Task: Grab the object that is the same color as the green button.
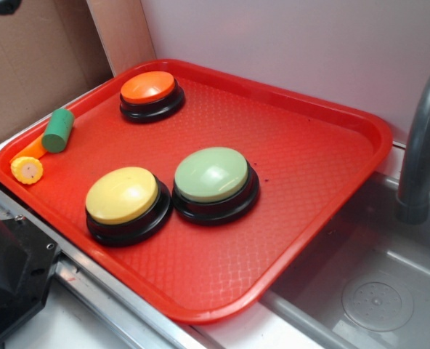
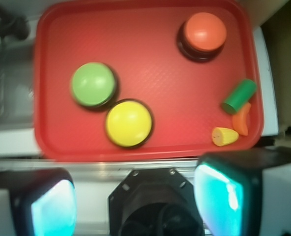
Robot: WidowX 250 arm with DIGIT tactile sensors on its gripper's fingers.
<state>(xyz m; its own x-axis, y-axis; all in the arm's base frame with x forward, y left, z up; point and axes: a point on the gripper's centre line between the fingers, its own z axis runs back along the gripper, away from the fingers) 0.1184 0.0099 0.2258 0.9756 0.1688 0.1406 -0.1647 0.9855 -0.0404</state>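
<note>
My gripper (image 2: 135, 201) hangs high above the near edge of the red tray (image 2: 150, 49), fingers (image 2: 52, 204) spread wide with nothing between them. The green cylinder block (image 2: 239, 96) lies on its side at the tray's edge, touching the orange piece (image 2: 242, 119), with the yellow corn-like piece (image 2: 224, 136) just beside. The green button (image 2: 92, 84) sits touching the yellow button (image 2: 129, 123), well apart from the orange button (image 2: 203, 33).

Readable text: you have none to read in either view.
Buttons: the green button (image 1: 212, 174), the yellow button (image 1: 122, 195) and the orange button (image 1: 148, 87) carry blank domes.
Tray: the red tray (image 1: 324, 153) shows only a moulded texture.
</note>
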